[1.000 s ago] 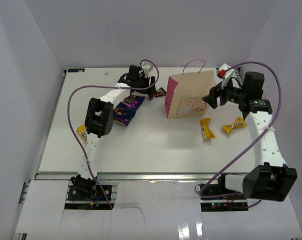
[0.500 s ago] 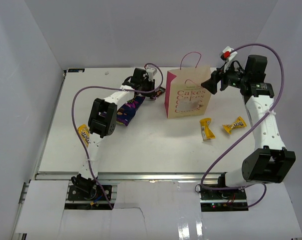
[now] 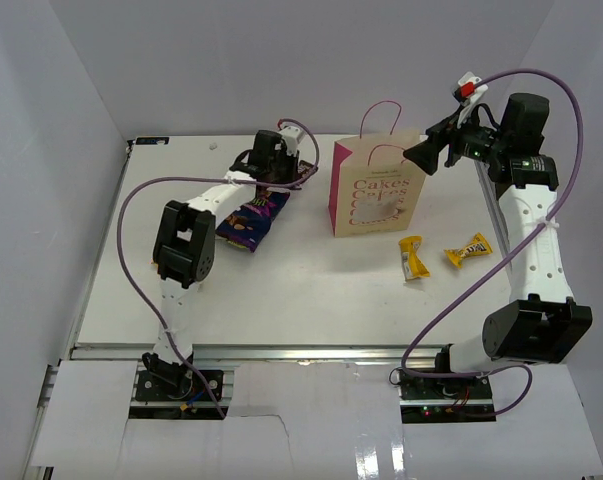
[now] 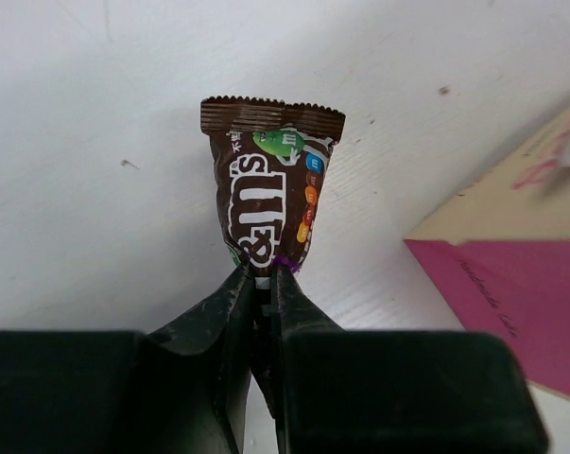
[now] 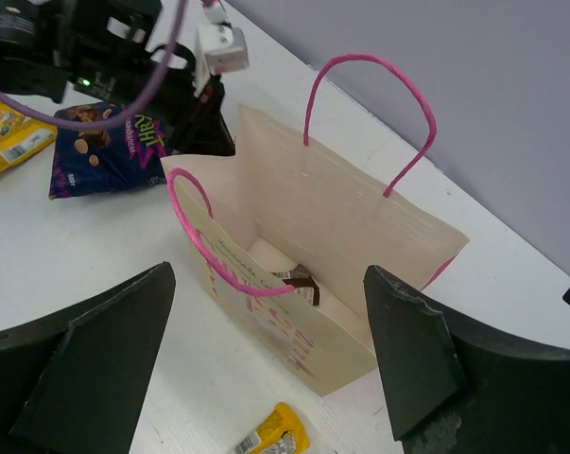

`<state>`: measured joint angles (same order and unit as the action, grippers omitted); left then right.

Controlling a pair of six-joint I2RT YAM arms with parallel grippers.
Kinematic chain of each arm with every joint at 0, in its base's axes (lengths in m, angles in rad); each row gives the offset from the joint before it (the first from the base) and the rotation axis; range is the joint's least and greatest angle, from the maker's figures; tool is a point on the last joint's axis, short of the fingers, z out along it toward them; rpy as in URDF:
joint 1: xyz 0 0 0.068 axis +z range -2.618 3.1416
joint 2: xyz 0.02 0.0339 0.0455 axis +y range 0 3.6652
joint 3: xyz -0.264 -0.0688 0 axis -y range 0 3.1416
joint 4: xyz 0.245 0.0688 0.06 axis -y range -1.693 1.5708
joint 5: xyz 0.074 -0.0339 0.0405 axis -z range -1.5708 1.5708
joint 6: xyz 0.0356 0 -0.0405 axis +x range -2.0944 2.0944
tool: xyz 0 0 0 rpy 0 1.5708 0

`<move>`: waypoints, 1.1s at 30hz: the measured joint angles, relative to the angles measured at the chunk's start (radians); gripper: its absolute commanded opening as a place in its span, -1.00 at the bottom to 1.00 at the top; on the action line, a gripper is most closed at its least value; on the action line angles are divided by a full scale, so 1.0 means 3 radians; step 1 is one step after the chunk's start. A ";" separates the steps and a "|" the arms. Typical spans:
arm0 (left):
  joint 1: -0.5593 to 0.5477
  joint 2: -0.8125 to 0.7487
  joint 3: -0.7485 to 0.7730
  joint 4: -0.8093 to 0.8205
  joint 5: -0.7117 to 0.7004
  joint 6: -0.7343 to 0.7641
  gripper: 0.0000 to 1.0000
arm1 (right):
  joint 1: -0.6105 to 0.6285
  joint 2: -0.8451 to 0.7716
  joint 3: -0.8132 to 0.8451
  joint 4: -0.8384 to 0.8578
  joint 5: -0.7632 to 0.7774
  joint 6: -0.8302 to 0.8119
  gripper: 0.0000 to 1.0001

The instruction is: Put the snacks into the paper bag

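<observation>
Left gripper (image 4: 263, 281) pinches 1 brown packet (image 4: 270, 189) (tail end) — right gripper (image 5: 267, 274) spread wide.

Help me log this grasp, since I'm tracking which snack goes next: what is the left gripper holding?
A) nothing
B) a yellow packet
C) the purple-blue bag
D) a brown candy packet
D: in the left wrist view, the left gripper is pinched shut on the end of the brown candy packet.

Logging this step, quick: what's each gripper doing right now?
Left gripper: shut on the brown M&M's packet.
Right gripper: open, empty, pointed at the paper bag.
</observation>
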<state>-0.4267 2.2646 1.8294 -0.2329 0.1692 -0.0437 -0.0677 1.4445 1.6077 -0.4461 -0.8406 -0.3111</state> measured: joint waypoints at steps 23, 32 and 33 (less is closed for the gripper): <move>-0.0458 -0.1352 -0.0156 0.0755 0.0454 0.0748 -0.97 | -0.0249 -0.0154 -0.0134 0.0001 0.0011 0.0089 0.75; -0.0704 -0.0961 0.0197 0.0802 0.0518 0.0916 -0.89 | -0.0345 -0.0212 -0.0253 0.0001 0.0000 0.0100 0.76; -0.0708 -0.0922 0.0221 0.0799 0.0520 0.0922 -0.85 | -0.0352 -0.0217 -0.0268 0.0001 0.0000 0.0100 0.76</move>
<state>-0.6392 1.9881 1.8957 0.0067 0.3252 0.2329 -0.1734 1.3792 1.5272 -0.4458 -0.8406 -0.2810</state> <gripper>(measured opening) 0.221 0.878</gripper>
